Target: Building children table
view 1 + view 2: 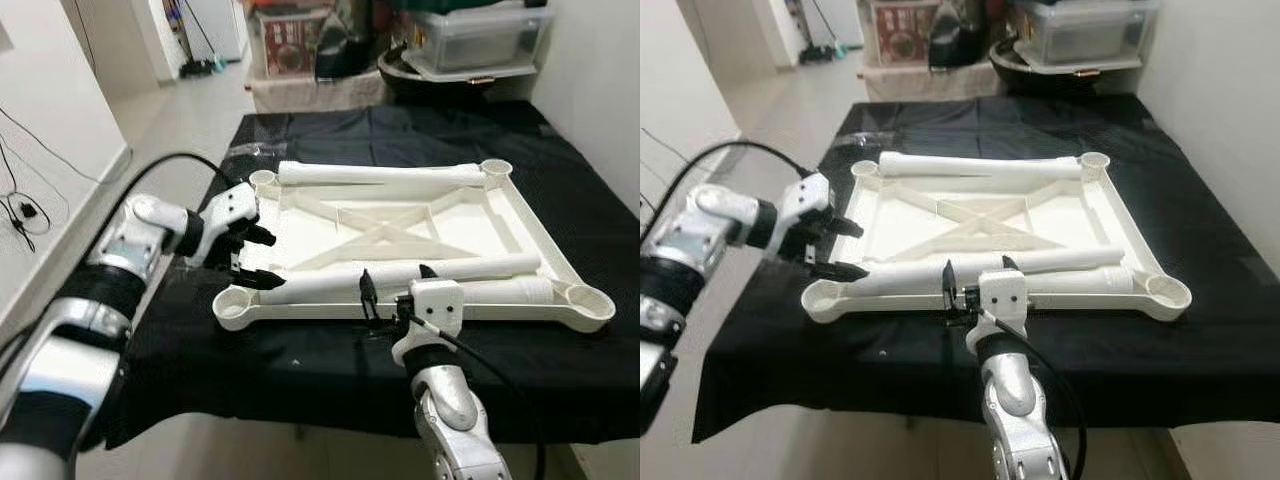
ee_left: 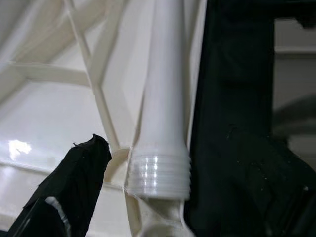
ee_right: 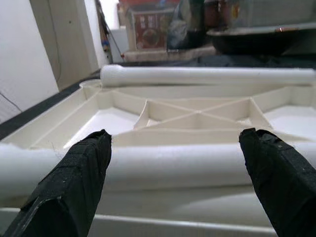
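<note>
White table frame [image 1: 500, 215] lying upside down near the black tabletop [image 1: 300, 365] front edge, left gripper [image 1: 252, 255] spreading jaws around a leg [image 1: 400, 275] end, right gripper [image 1: 395, 285] jaws gaping, released, spread along that leg.

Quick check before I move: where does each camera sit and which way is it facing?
Left and right eye views: on the head, looking down at the white tabletop on black cloth; both arms show.
Left wrist view: along the left gripper, at a leg's threaded end.
Right wrist view: along the open right gripper, across the near leg.
Shared: tabletop and legs.
</note>
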Available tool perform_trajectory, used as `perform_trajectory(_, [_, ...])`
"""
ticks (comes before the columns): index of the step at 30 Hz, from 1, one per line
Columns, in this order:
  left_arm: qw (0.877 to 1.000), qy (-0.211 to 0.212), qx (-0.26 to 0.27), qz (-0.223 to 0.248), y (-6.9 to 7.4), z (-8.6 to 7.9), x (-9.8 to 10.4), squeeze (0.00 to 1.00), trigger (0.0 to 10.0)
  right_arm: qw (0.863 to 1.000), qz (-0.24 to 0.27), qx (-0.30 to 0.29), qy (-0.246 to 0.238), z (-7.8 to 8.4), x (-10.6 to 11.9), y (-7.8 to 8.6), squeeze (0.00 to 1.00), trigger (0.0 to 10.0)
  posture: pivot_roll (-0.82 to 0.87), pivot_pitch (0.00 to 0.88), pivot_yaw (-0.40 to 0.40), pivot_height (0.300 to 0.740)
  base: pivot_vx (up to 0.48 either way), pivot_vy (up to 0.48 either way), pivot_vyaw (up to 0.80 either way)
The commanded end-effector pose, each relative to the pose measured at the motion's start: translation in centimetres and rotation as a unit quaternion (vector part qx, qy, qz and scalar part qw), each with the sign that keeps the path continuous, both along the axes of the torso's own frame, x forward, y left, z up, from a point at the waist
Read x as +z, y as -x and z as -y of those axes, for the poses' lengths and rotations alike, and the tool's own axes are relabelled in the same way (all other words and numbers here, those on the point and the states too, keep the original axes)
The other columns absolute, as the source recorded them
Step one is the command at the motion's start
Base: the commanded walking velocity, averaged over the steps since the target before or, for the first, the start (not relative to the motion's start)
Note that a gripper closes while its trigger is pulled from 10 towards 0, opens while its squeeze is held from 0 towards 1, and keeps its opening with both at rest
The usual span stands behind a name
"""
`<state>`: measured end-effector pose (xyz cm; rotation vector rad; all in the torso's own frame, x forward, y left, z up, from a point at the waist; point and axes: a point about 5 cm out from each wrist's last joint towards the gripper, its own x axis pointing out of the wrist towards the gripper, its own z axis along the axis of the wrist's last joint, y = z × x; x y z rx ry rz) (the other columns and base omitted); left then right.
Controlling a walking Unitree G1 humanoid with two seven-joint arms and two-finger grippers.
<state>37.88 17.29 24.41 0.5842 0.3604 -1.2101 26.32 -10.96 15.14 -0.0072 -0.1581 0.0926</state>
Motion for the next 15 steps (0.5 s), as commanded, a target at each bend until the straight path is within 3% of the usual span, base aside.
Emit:
perform_trajectory(1, [0.999, -0.040, 0.011, -0.019, -0.1, -0.9, -1.0, 1.00, 10.0, 1.000, -0.010, 0.012, -0.013, -0.9, -0.1, 0.7, 0.00, 10.0, 0.06, 0.153, 0.088, 0.740, 0.000, 0.000, 0.00])
perform_trajectory(5, [0.999, -0.044, 0.020, -0.013, -0.2, -0.9, -1.3, 1.00, 10.0, 1.000, -0.011, 0.010, -0.016, -0.9, -0.1, 0.9, 0.00, 10.0, 0.06, 0.155, 0.090, 0.740, 0.000, 0.000, 0.00])
perform_trajectory(6, [0.998, -0.051, 0.016, -0.016, -0.3, -0.6, -1.6, 0.00, 10.0, 1.000, -0.014, 0.009, -0.017, -0.8, 0.0, 1.1, 0.00, 10.0, 0.06, 0.173, 0.098, 0.740, 0.000, 0.000, 0.00])
perform_trajectory(15, [0.998, -0.056, -0.004, -0.023, -0.4, 0.3, -1.8, 0.00, 10.0, 1.000, -0.018, 0.006, -0.022, -0.9, 0.1, 1.8, 0.00, 10.0, 0.06, 0.199, 0.111, 0.740, 0.000, 0.000, 0.00])
